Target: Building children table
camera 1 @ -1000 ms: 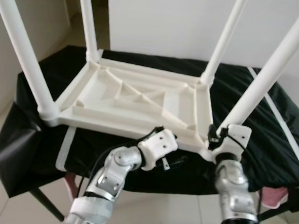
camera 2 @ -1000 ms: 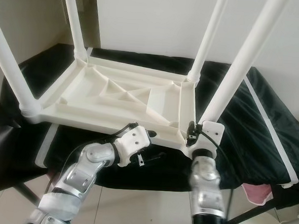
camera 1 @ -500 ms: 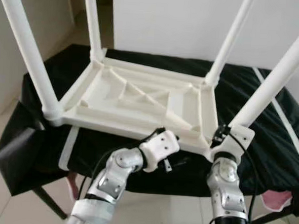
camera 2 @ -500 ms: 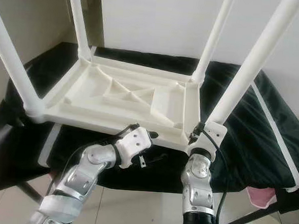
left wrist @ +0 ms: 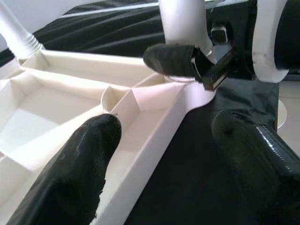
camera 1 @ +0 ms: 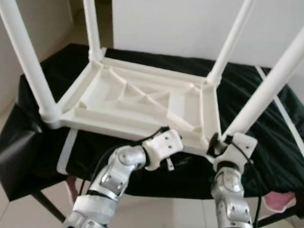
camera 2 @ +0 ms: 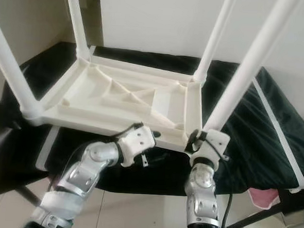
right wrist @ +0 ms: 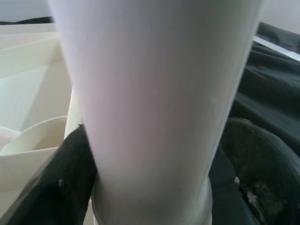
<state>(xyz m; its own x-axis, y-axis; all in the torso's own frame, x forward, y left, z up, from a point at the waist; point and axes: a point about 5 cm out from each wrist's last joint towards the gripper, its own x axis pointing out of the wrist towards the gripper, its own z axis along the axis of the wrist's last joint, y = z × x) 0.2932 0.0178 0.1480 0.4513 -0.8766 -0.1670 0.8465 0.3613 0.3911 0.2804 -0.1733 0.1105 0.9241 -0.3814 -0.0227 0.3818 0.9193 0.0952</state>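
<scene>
The white children's table [camera 1: 142, 100] lies upside down on the black-covered desk [camera 1: 275, 126], ribbed underside up, and all four legs stand in their corner sockets, so the build looks nearly finished; what seems left is seating the last leg firmly and turning the table upright. The right pincer [camera 1: 215, 144] is open around the base of the near right leg [camera 1: 278, 75], one finger on each side of the tube just above its socket. The left pincer [left wrist: 159, 154] is released, its fingers [left wrist: 79, 164] spread over the table's near rim, one above the ribbed tray and one over the black cloth, with the near right leg straight ahead of it.
</scene>
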